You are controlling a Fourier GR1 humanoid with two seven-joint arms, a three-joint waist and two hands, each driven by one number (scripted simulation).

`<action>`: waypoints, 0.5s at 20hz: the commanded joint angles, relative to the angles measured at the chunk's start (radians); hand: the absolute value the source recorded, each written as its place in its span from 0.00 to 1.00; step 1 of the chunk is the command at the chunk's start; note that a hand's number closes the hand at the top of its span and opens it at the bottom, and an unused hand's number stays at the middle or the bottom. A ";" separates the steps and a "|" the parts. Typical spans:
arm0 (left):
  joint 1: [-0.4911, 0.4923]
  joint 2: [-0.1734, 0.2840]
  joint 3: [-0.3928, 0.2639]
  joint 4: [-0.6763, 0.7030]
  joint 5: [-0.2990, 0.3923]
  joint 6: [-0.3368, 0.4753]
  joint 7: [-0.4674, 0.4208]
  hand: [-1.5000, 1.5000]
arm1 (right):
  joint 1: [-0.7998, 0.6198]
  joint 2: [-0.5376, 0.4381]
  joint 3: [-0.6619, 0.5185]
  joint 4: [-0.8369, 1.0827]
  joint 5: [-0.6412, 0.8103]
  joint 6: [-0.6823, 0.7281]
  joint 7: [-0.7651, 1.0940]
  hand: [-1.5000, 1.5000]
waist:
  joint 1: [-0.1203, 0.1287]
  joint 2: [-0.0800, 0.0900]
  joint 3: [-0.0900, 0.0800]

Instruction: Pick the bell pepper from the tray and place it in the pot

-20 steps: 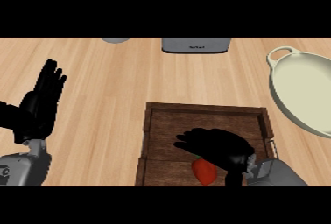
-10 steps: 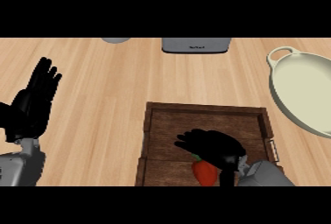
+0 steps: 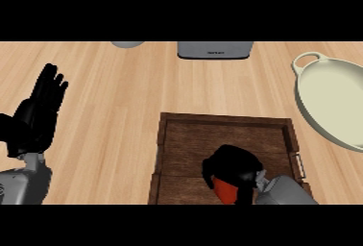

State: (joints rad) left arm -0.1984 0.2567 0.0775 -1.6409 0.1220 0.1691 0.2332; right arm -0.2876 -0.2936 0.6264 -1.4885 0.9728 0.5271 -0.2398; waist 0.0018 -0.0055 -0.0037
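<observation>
A red bell pepper (image 3: 227, 192) lies in the near part of a dark wooden tray (image 3: 212, 129) in the head view. My right hand (image 3: 233, 166) covers it from above, fingers curled down round it, so only part of its red body shows under the palm. The cream pot (image 3: 333, 105) with a loop handle stands at the right edge, beyond the tray. My left hand (image 3: 39, 113) rests open at the left edge, fingers up, well away from the tray.
At the back edge stand a grey box-shaped appliance (image 3: 215, 49) and, left of it, part of a grey round object (image 3: 127, 44). Bare wooden counter (image 3: 120, 96) lies between my left hand and the tray.
My right hand has slid toward the near edge of the tray and closed lower over the pepper, hiding more of it. The left hand shifted slightly to the left.
</observation>
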 commanded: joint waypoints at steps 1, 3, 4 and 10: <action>0.014 -0.020 0.015 0.022 -0.003 -0.029 -0.043 0.50 | 0.019 0.036 0.001 0.033 0.053 -0.006 -0.043 1.00 | 0.000 0.005 0.004; 0.013 -0.047 -0.037 -0.050 -0.039 0.019 0.046 0.50 | 0.099 0.020 0.040 -0.036 0.072 -0.026 -0.025 1.00 | -0.002 0.004 0.004; 0.074 -0.031 0.001 -0.030 -0.006 -0.034 -0.040 0.50 | 0.100 -0.057 -0.039 -0.058 0.035 0.000 -0.071 1.00 | -0.002 0.004 0.004; 0.030 -0.012 0.033 0.005 -0.014 -0.002 -0.020 0.50 | 0.498 -0.260 -0.155 -0.351 -0.030 -0.134 -0.034 1.00 | -0.048 -0.001 0.003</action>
State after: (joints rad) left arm -0.1713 0.2425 0.0985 -1.6517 0.1082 0.1691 0.2273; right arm 0.0236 -0.4393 0.5350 -1.7261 0.9676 0.4437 -0.2651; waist -0.0280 -0.0105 -0.0020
